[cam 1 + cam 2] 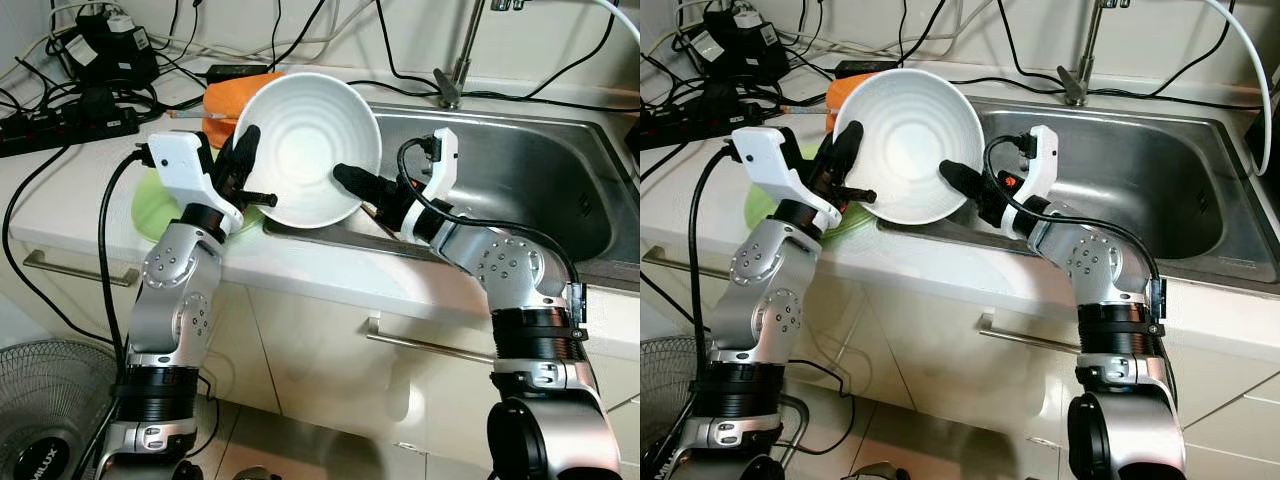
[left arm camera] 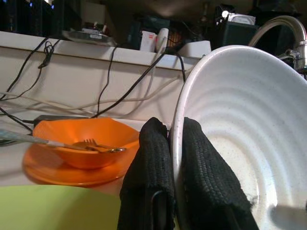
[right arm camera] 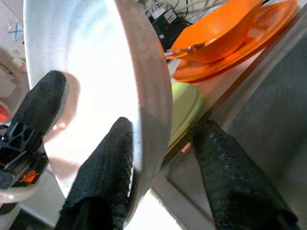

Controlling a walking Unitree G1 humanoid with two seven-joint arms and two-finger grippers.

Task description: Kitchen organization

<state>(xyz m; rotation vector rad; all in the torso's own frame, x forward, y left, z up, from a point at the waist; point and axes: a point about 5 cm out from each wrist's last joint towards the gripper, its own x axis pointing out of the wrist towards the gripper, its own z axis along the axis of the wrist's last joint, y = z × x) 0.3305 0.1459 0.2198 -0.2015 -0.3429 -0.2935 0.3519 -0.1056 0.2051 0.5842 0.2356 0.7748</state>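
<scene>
White bowl is held tilted above the counter edge. Its 9 o'clock rim is pinched by the left gripper fingers. At 4 o'clock the right gripper fingers are spread across the rim.

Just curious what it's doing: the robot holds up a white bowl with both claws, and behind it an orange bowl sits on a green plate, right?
Not quite. The orange bowl sits on an orange plate, as the left wrist view shows; the green plate lies apart, nearer the counter's front. The rest holds: the left claw pinches the white bowl's rim and the right claw straddles its other side.
</scene>
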